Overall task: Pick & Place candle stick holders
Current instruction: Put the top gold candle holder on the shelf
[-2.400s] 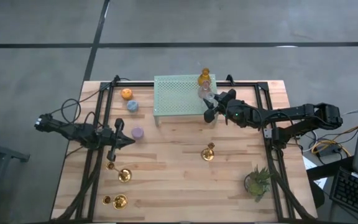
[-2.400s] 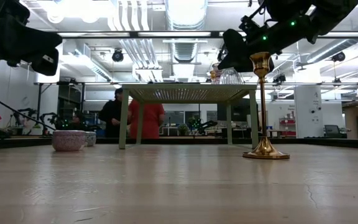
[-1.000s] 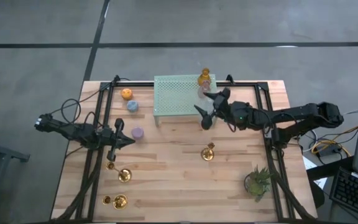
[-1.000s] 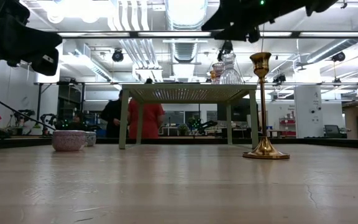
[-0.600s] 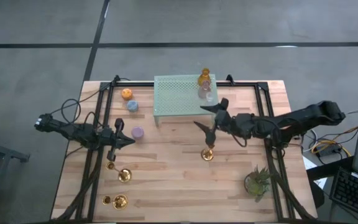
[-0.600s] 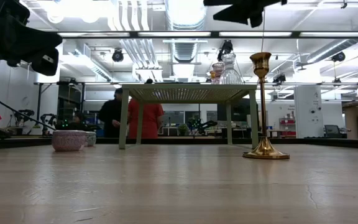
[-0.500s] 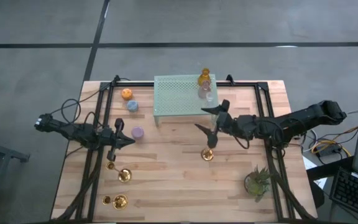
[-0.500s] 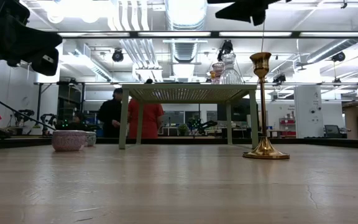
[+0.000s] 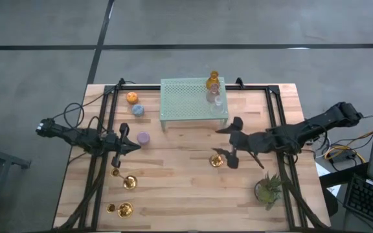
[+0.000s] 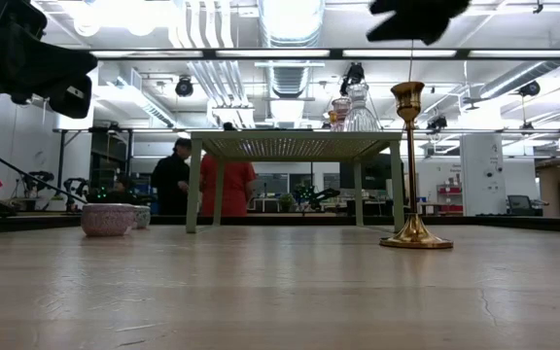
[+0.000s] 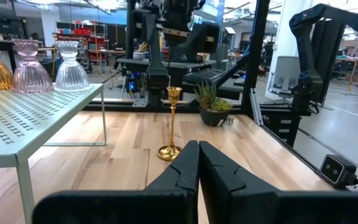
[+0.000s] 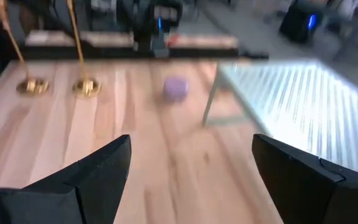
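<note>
The right gripper [image 9: 228, 144] hangs with its fingers spread wide above a gold stemmed holder [image 9: 217, 159] standing upright on the surface [image 9: 173, 175] — not touching it. The left gripper [image 9: 123, 144], fingers pressed together, waits beside the purple cup [image 9: 144, 138].

A mesh rack [image 9: 192, 99] stands at the far middle of the desk [image 9: 180, 194], with three holders [image 9: 213, 88] on its right end. Left of the rack sit two small cups [image 9: 135, 104], and a third cup [image 9: 144, 138] lies nearer the front. Two stemmed holders [image 9: 127, 183] stand at the front left. Another stemmed holder [image 9: 217, 159] stands right of centre, a potted plant [image 9: 268, 188] to its front right.
</note>
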